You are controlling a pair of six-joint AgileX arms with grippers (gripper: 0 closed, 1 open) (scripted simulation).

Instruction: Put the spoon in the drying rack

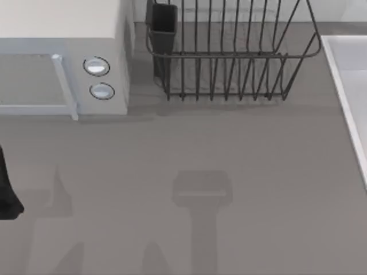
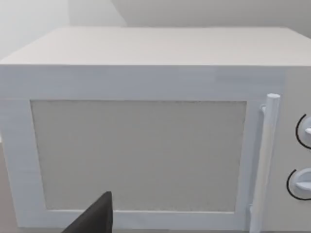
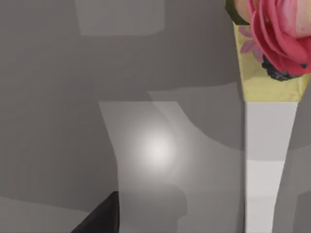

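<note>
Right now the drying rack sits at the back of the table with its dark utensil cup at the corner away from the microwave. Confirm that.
Not quite. The top view shows the drying rack at the back of the table, but its dark utensil cup stands at the corner nearest the microwave, not away from it.

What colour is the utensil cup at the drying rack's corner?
Dark, near black, like the wire drying rack itself; the utensil cup shows best in the top view.

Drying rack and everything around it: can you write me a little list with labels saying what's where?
drying rack: far side of the table, middle, upright
utensil cup: dark, at the rack's left corner
microwave: white, left of the rack, door shut, two round knobs
spoon: cannot tell where it is
left arm: dark part at the table's left edge, facing the microwave
table: grey
</note>
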